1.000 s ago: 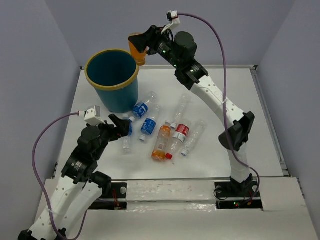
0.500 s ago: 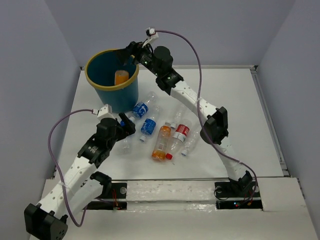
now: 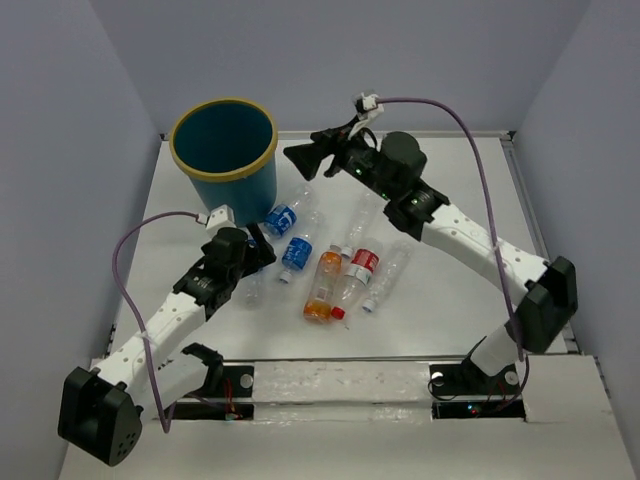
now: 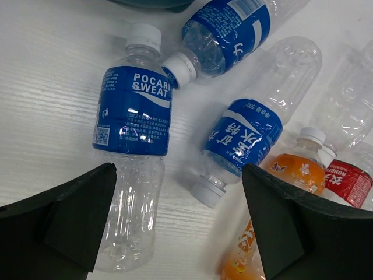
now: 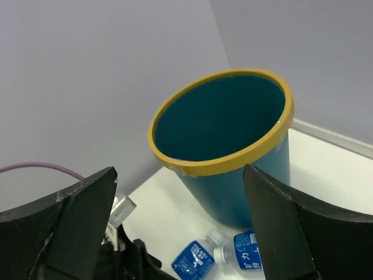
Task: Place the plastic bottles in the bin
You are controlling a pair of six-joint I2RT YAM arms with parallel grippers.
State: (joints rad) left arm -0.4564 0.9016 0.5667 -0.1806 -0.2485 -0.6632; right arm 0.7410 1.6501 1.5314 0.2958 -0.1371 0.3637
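1. I see the left gripper (image 4: 178, 219) spread open and empty, over a blue-labelled bottle (image 4: 133, 116).
2. The right gripper (image 3: 300, 160) is likewise spread open and empty, just right of the bin (image 3: 232, 190).
3. The bin stands far left. The plastic bottles (image 3: 322, 285) lie clustered on the table (image 3: 430, 305), near and right of it.

Right end effector (image 3: 297, 165) now empty, drawn back from bin (image 3: 235, 198)

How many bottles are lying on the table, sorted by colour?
Blue-labelled bottles: 3
Orange-drink bottle: 1
Red-labelled bottle: 1
Plain clear bottles: 2
Total: 7
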